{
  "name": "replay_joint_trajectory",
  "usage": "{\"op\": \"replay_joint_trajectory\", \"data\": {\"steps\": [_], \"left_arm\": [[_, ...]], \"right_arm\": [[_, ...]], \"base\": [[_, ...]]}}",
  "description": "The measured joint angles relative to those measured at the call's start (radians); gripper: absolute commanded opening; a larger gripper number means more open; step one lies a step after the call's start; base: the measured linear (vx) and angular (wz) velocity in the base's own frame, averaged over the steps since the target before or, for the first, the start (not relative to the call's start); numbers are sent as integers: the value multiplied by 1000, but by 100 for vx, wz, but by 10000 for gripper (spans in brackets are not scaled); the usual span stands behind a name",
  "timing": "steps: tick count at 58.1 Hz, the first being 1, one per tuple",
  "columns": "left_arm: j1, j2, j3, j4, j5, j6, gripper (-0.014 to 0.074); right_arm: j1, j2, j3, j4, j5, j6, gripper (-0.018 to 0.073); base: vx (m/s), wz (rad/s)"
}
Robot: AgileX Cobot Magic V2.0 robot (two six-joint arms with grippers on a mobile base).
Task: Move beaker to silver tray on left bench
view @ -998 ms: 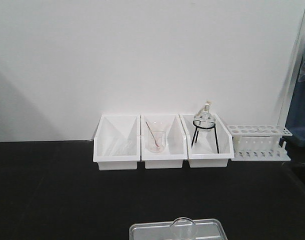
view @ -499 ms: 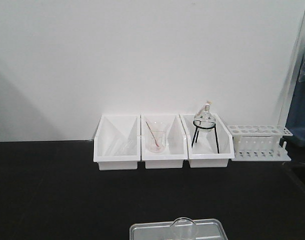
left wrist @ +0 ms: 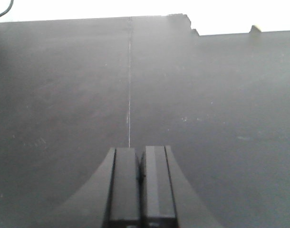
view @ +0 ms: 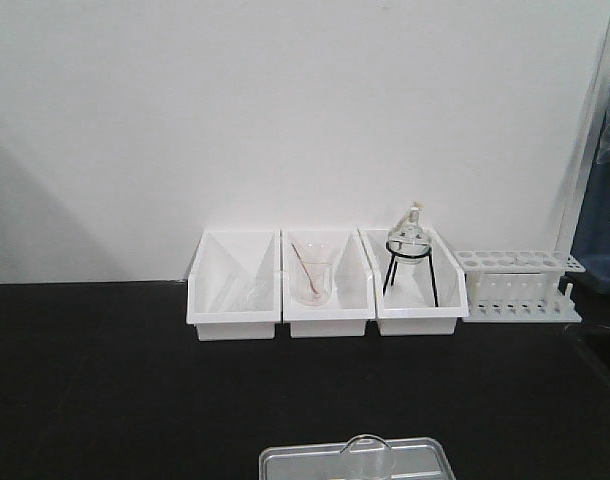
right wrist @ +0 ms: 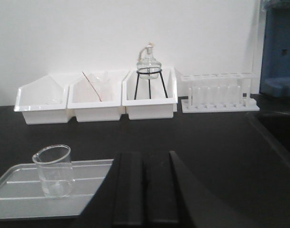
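The small clear beaker (right wrist: 53,170) stands upright in the silver tray (right wrist: 21,199) on the left bench's black worktop (view: 105,390). In the front view only the beaker's rim (view: 367,452) and the tray's far edge (view: 285,460) show at the bottom. My right gripper (right wrist: 145,156) is shut and empty, to the right of the beaker and apart from it, partly over the tray's right end. My left gripper (left wrist: 140,151) is shut with nothing in it, over bare black worktop (left wrist: 207,95).
Three white bins (view: 233,290) line the white wall. The middle bin holds a beaker with a thin rod (view: 311,278); the right one holds a round-bottomed flask on a black wire stand (view: 410,250). A white test-tube rack (view: 518,285) stands to their right.
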Motion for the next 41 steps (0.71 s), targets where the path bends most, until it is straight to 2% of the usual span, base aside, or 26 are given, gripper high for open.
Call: {"op": "replay_joint_trajectory", "data": {"steps": [41], "left_arm": [[0, 0, 0, 0, 0, 0, 1]], "right_arm": [[-3, 0, 0, -5, 11, 1, -8]], "base": [[0, 0]]}}
